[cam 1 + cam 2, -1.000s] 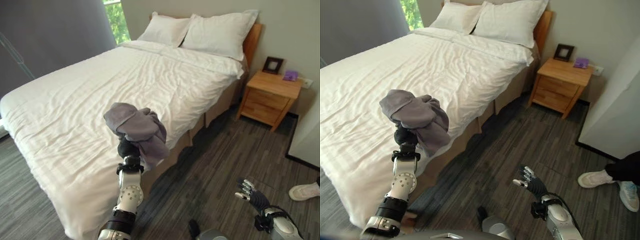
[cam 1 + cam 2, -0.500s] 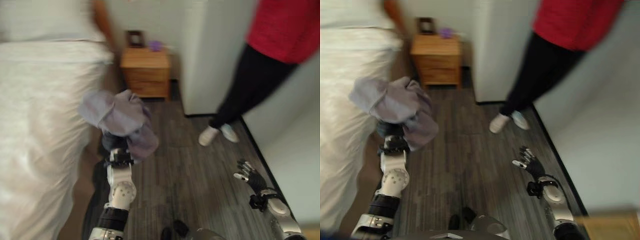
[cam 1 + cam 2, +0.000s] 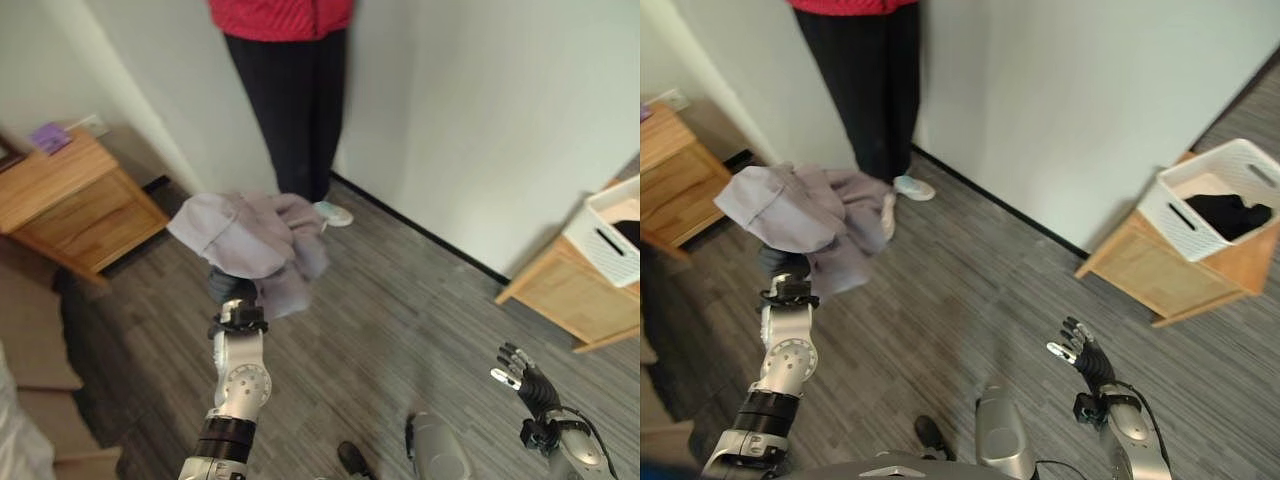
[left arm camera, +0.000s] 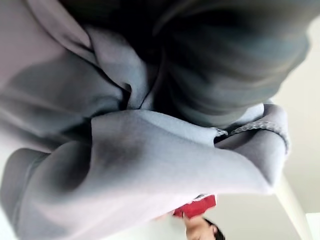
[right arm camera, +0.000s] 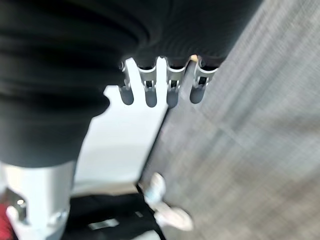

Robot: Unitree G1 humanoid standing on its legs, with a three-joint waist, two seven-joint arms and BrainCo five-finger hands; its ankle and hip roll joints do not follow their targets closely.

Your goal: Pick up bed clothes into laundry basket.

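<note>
Carry step in hand: the grey garment [image 3: 252,240] rides high, bunched over the left hand [image 3: 232,290], whose fingers are buried in the cloth, so how they grip cannot be told. The right hand [image 3: 1080,352] hangs low over the wood floor [image 3: 970,300], fingers straight and relaxed, holding nothing. Far to the right sits the white laundry basket [image 3: 1215,200] on a low wooden stand [image 3: 1170,285], something dark already inside. A person [image 3: 290,110] stands by the wall. Next, I judge, the robot must close on that basket and bring the bundle over its rim.
</note>
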